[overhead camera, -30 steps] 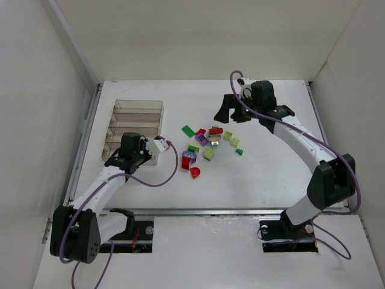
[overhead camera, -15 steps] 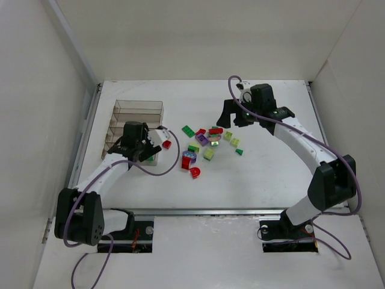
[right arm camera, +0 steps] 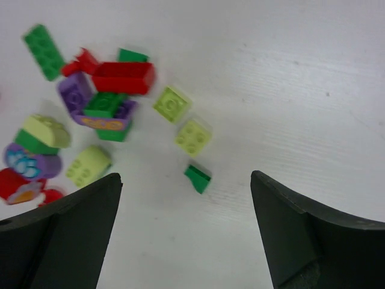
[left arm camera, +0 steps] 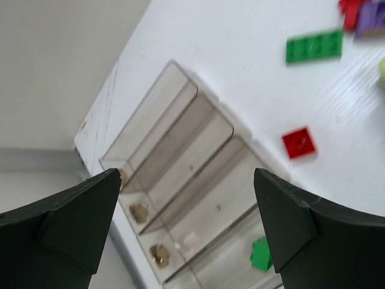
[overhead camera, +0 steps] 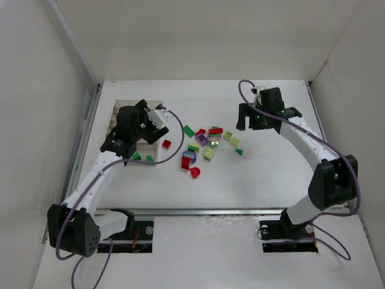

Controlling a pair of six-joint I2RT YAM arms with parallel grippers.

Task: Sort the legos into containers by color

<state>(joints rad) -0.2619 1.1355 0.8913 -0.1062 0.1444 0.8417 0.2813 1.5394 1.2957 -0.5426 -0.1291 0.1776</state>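
The containers are a clear four-row box (overhead camera: 142, 162) at the table's left. My left gripper (overhead camera: 146, 129) hovers open and empty above the box (left arm camera: 180, 138); its fingertips (left arm camera: 66, 223) frame the rows. Two dark green legos (overhead camera: 136, 156) lie in the nearest row, one of them (left arm camera: 260, 253) showing in the left wrist view. A red lego (overhead camera: 166, 144) (left arm camera: 299, 142) lies on the table just right of the box. The legos pile (overhead camera: 204, 141) sits mid-table. My right gripper (overhead camera: 249, 123) (right arm camera: 186, 235) hangs open above a small dark green lego (right arm camera: 197, 178) at the pile's right edge.
In the right wrist view the pile holds a red brick (right arm camera: 123, 77), a purple piece (right arm camera: 90, 102), yellow-green bricks (right arm camera: 194, 136), a flat green plate (right arm camera: 43, 51) and a purple round piece with blue (right arm camera: 33, 159). White walls enclose the table on three sides.
My left gripper opened, rose and swung back over the box. The red lego now lies on the table beside the box. My right gripper shifted slightly right.
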